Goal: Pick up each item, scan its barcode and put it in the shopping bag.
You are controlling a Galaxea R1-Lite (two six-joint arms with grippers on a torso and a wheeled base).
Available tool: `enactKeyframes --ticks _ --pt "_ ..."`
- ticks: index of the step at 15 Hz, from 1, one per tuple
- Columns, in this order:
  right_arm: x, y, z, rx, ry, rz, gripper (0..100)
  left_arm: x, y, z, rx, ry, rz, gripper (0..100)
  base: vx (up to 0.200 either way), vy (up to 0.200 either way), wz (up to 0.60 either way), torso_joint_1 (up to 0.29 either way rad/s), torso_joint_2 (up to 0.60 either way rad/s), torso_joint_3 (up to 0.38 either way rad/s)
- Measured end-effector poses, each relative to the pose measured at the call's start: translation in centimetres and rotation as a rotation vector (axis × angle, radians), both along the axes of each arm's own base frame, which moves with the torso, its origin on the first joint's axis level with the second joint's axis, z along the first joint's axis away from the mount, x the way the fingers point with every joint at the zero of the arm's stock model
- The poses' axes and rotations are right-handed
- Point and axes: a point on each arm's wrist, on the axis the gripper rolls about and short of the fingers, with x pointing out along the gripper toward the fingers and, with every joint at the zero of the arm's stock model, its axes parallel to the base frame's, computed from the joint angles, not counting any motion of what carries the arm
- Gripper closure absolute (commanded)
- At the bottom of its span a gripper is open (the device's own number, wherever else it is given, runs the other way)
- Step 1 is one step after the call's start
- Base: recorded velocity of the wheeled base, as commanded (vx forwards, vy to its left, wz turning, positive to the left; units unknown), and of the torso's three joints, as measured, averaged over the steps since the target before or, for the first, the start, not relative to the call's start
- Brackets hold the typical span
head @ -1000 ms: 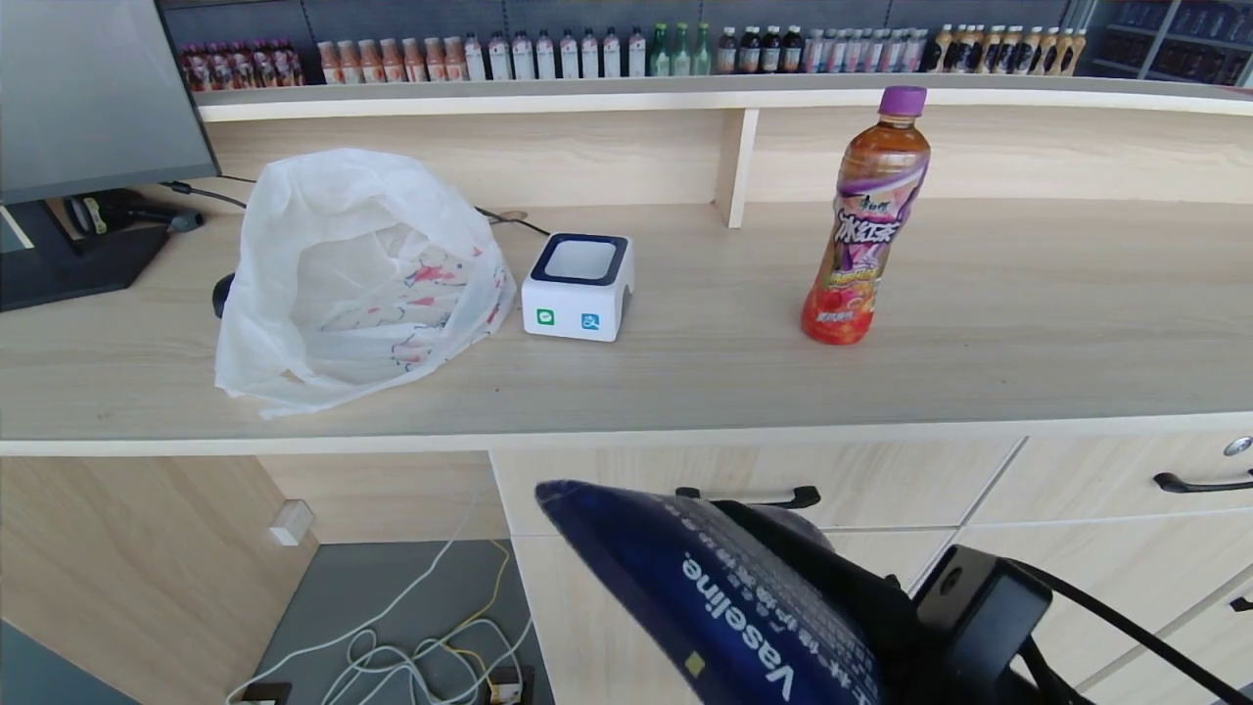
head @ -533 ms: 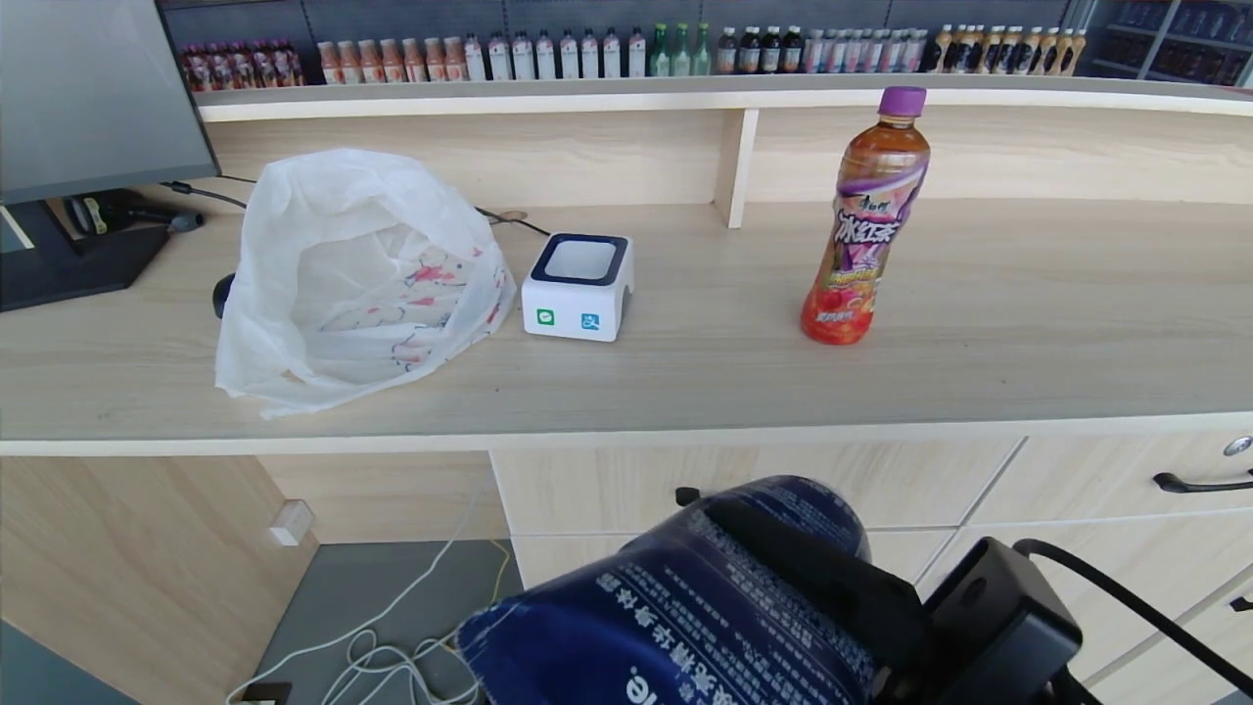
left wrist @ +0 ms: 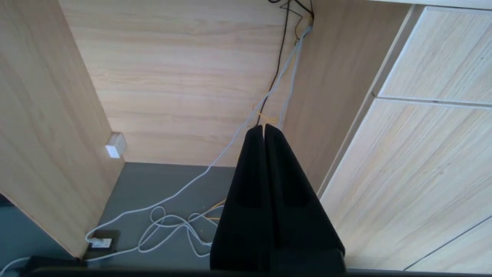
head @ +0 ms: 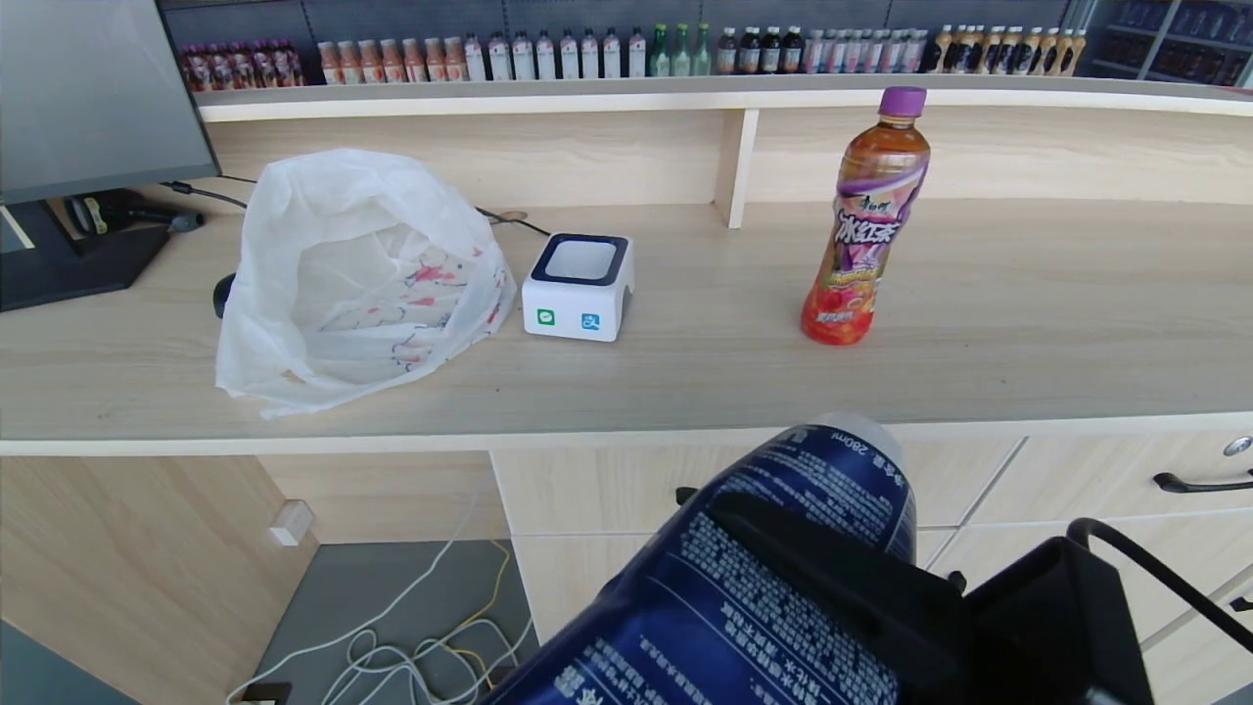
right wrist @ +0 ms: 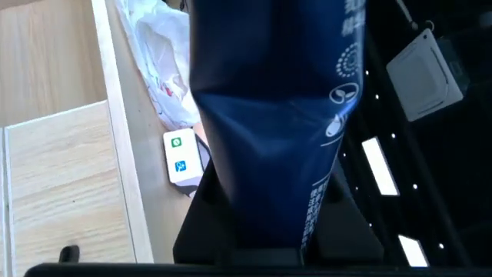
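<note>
Blue tube [head: 795, 487], in R jaws, raised; tip overlaps counter [head: 685, 382] edge.

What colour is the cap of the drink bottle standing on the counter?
Purple cap, clearest in the head view.

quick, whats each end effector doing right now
Left end effector: closed, holding nothing.
Right end effector: closed on the dark blue tube.
</note>
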Motion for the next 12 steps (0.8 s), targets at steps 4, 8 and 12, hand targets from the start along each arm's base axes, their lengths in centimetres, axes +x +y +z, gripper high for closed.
enactKeyframes --ticks 4,8,12 --pt "-0.2 -0.4 0.5 -0.037 -0.098 -0.018 100 0.0 0.0 0.0 0.000 0.000 0.000 100 0.000 0.000 0.00 0.000 0.00 0.000" --pt "-0.4 -0.8 1.1 -0.092 -0.231 -0.074 100 0.0 0.0 0.0 0.000 0.000 0.000 100 0.000 0.000 0.00 0.000 0.00 0.000" --pt "-0.6 -0.8 1.7 -0.138 -0.343 -0.121 100 0.0 0.0 0.0 0.000 0.000 0.000 100 0.000 0.000 0.00 0.000 0.00 0.000"
